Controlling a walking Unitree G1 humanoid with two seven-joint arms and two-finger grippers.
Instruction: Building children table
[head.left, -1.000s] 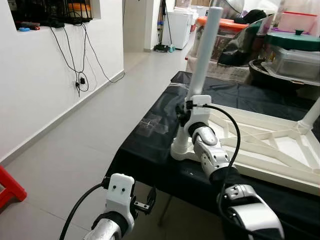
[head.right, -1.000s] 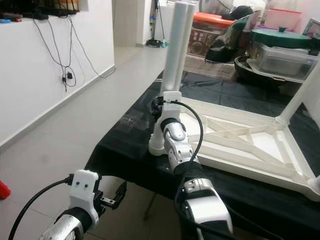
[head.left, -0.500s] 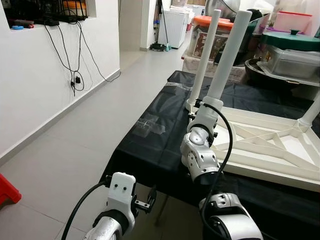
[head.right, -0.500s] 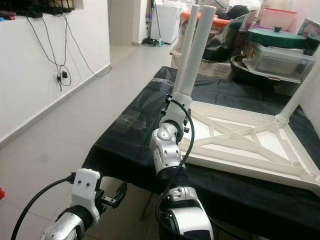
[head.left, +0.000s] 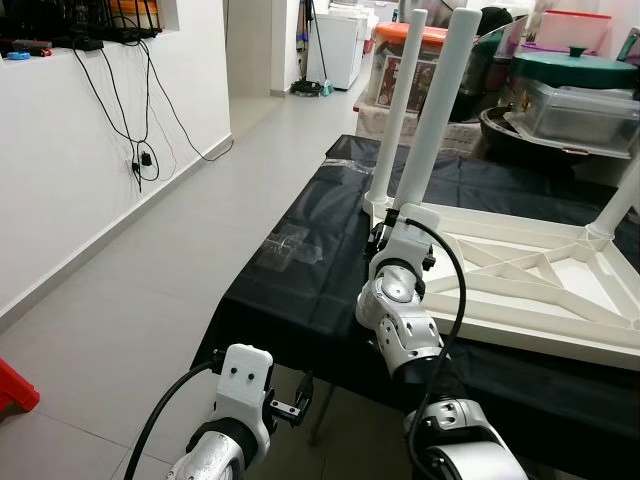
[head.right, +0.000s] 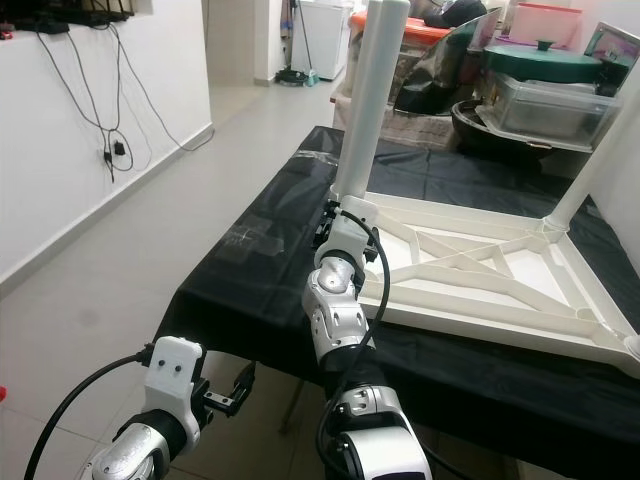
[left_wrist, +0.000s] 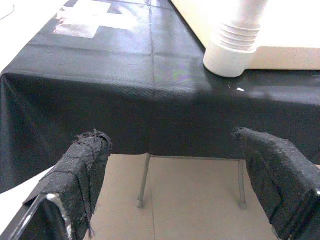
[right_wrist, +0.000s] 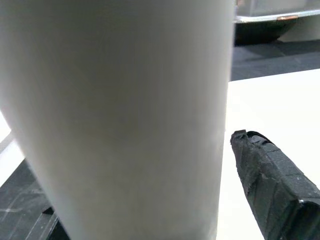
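Right wrist view, fingers (right_wrist: 272, 187) open around table leg (right_wrist: 120, 115), left fingers (left_wrist: 87, 165) spread

leg (head.left: 440, 110): base hidden by right arm | tabletop (head.left: 540, 270): cut off right

White table frame (head.left: 520, 270), white leg (head.left: 437, 110), black tablecloth (head.left: 300, 270), grey floor tiles (head.left: 130, 300), green lid (head.left: 575, 72)

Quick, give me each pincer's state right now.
Left pincer: open, holding nothing, beside the table edge.
Right pincer: open around the white table leg.
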